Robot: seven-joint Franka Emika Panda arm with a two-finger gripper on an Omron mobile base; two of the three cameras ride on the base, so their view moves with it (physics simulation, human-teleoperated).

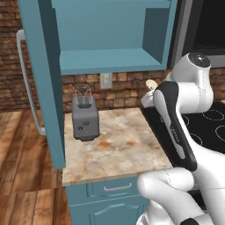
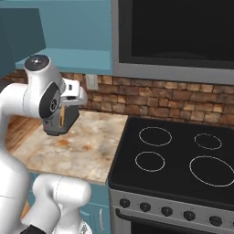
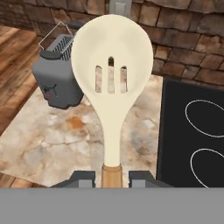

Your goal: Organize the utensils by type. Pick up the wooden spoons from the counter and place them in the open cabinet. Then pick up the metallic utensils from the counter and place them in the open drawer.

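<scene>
My gripper (image 3: 112, 177) is shut on the orange-brown handle of a wooden spoon (image 3: 112, 78). Its pale cream slotted bowl stands straight up from the fingertips (image 3: 83, 178), high above the counter (image 3: 65, 140). From the left base view the spoon's bowl (image 1: 150, 84) peeks out behind my forearm, near the brick wall and below the right end of the open cabinet (image 1: 110, 61). The cabinet's teal shelf is bare. The counter (image 1: 114, 149) below is beige marbled stone.
A grey toaster with a wire rack on top stands at the back left of the counter. The black stovetop (image 2: 183, 155) lies to the right, under a dark microwave (image 2: 173, 32). The open cabinet door (image 1: 41, 83) hangs at the left. A closed drawer front (image 1: 116, 188) sits below.
</scene>
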